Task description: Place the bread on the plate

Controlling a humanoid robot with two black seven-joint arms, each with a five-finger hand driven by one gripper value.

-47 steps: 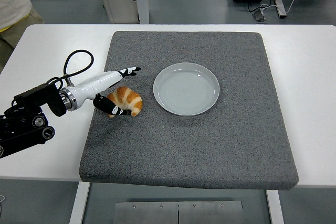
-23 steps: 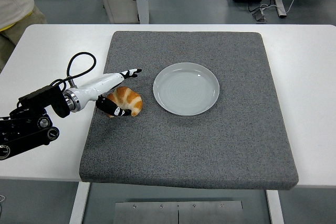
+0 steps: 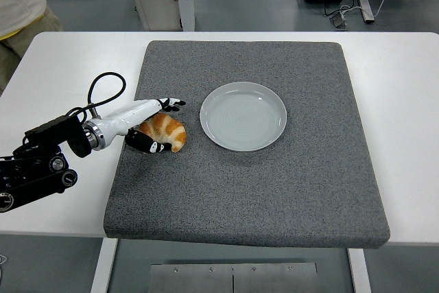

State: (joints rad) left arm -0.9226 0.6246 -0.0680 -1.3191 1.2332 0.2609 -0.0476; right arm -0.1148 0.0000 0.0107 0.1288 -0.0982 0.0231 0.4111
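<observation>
- Since the earlier frames the left hand [image 3: 155, 126] has drawn in around the croissant [image 3: 164, 130]: the upper fingers [image 3: 171, 103], which pointed out past the pastry a second ago, now lie lower and closer over its far side, and the forearm has shifted a little toward the mat.
- Now the left hand's fingers close on the croissant, the white-and-black upper fingers across its top and far edge and a black digit curled under its near side, touching it.
- Whether the croissant is lifted cannot be told; it appears to sit on the grey mat [image 3: 274, 190], in nearly the same spot as before.
- That spot is on the mat's left part, just beside the plate [image 3: 243, 116] and to its left, with a narrow strip of mat showing between the two.
- No part of the croissant reaches the plate; the plate's pale surface shows only faint concentric rings.
- The plate lies flat on the mat, a little up and left of the mat's middle.
- The mat covers the central part of the white worktop [image 3: 405, 80], and bare worktop shows on both sides of it.
- The left arm comes in from the picture's left edge over the bare worktop, with a black cable [image 3: 103, 87] looping up behind the wrist.
- A person's light sleeve [image 3: 19, 1] shows at the top left corner, beyond the worktop's far edge.
- Black cables lie on the floor at the top right.
</observation>
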